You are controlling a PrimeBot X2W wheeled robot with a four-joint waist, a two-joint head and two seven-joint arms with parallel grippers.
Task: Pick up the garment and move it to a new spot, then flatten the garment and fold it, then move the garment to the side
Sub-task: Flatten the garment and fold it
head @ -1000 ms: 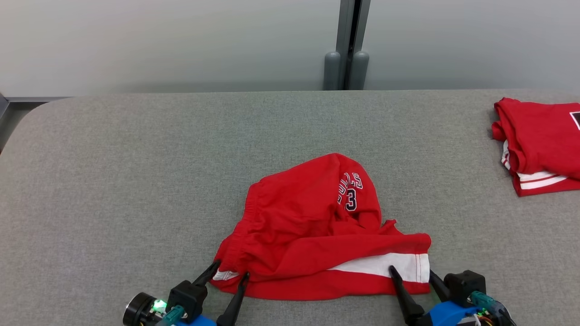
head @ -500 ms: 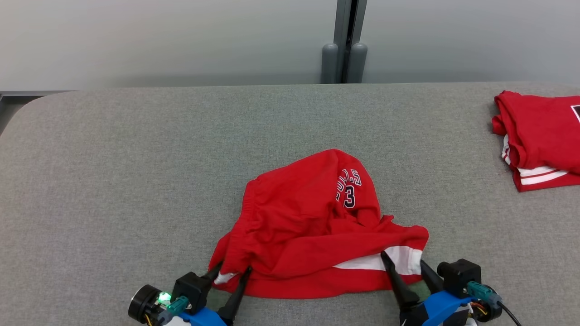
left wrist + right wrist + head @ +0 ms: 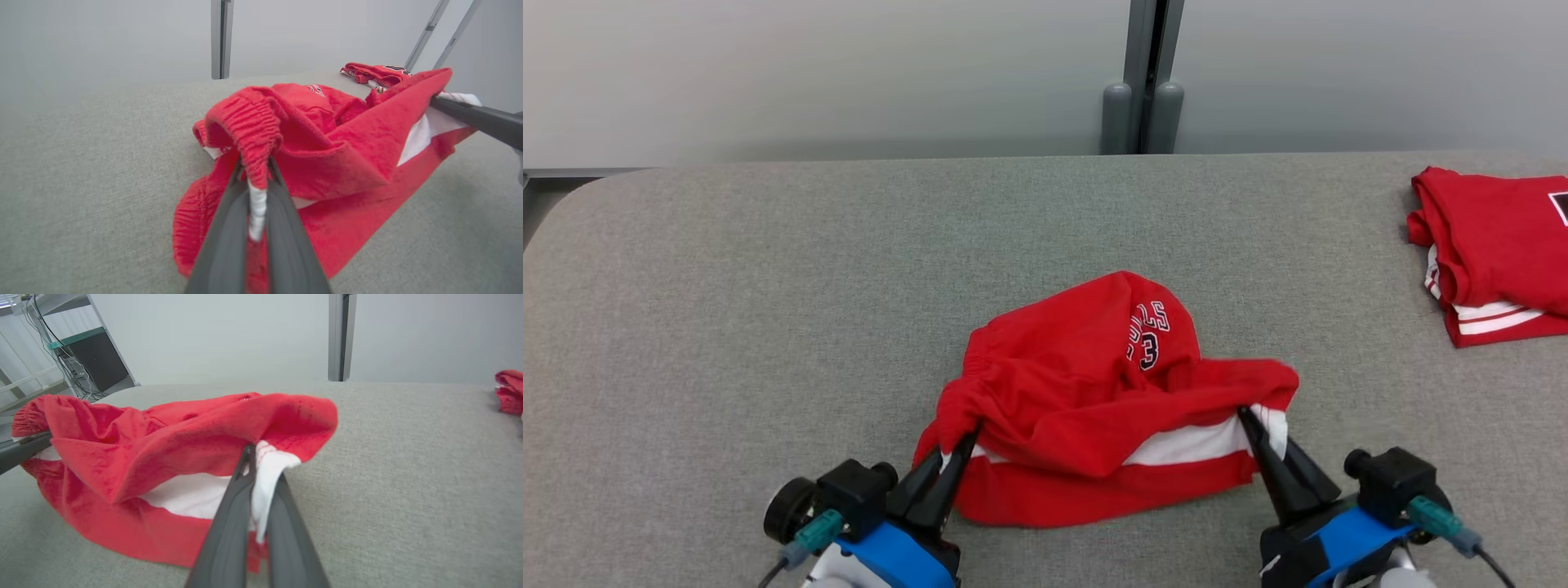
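A: Where was the garment?
B: The garment (image 3: 1094,392) sat bunched in the middle of the worktop (image 3: 727,286), with both near corners held up off the surface.
A: And the grippers?
B: The left gripper (image 3: 964,441) was clenched on the elastic waistband at the near-left corner. The right gripper (image 3: 1248,418) pinched the white-striped hem at the near-right.
A: Anything else?
B: A folded red pile (image 3: 1494,245) lay far right, well apart. It was possibly several pieces, but the folds hid that.

White hem of the red garment (image 3: 163,433) clamped in the right gripper (image 3: 261,467), edge lifted off the grey table (image 3: 408,465). At far left, the left gripper (image 3: 41,442) bites the other corner.
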